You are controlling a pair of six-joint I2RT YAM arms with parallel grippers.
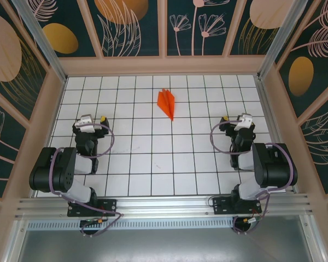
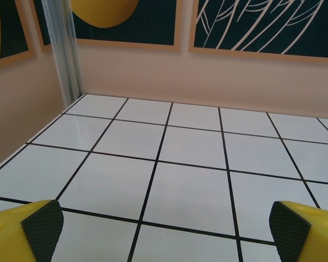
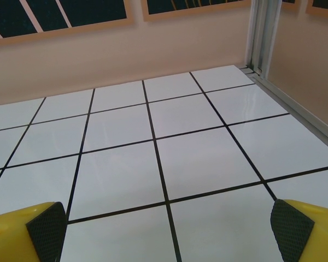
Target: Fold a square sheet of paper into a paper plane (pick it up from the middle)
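**Item 1, paper plane** [image 1: 167, 102]: a narrow dart of bright orange paper with a raised centre ridge. It lies flat on the table in the far half, close to the centre line. Its pointed nose is directed toward the near edge and slightly to the right, and its wider tail faces the back wall. It sits between the two arms from side to side but farther back than both. It is well apart from each gripper and nothing touches it.

**Item 2, left gripper** [image 1: 91, 119]: it rests low over the left side of the table and points toward the back wall. The jaws are spread wide and hold nothing. In the left wrist view the yellow fingers with black textured pads [image 2: 42, 225] sit at the two lower corners, with bare grid cells between them.

**Item 3, right gripper** [image 1: 236, 120]: it mirrors the left one over the right side of the table. The jaws are likewise spread wide and empty. In the right wrist view its black pads [image 3: 47, 228] stand far apart at the frame's lower corners.

**Item 4, table** [image 1: 142, 164]: a glossy white surface ruled with a black grid.

**Item 5, enclosure walls** [image 1: 136, 24]: dark teal panels with leaf and flower motifs in pale wooden frames. An aluminium post [image 2: 68, 54] stands in the far left corner.

**Item 6, aluminium rail** [image 1: 164, 206]: it runs along the near edge and carries both arm bases.
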